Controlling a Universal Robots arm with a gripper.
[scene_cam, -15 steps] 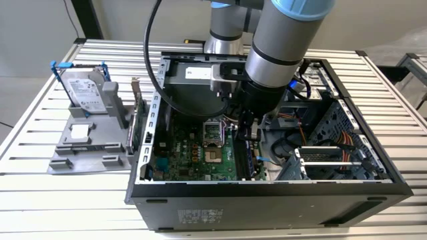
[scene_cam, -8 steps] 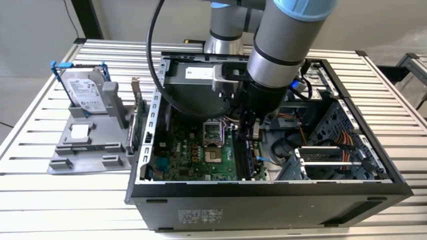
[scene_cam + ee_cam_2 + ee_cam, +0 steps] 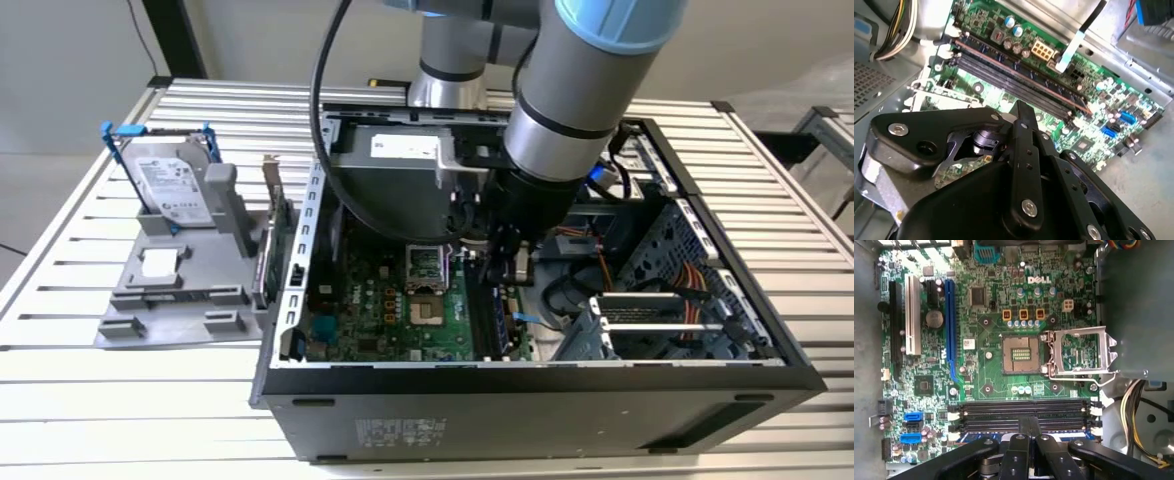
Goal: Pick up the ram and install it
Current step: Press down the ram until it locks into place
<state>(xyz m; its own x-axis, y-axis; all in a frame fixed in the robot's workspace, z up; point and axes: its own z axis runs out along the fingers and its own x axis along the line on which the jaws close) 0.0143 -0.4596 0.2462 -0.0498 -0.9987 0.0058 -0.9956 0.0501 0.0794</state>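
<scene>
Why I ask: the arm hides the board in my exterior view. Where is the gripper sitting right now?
Observer: In the first wrist view the gripper is over the memory slots, on their side away from the processor socket.
Operator: Is the ram seated?
Observer: I cannot tell; the gripper covers the slot beneath it. White latches show at the slots' ends.
Operator: Anything in the socket?
Observer: No, it is bare, and its metal frame is swung open beside it.

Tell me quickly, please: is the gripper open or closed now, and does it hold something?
Gripper: fingers closed together above the memory slots on the motherboard; whether the ram is between them cannot be told.
</scene>
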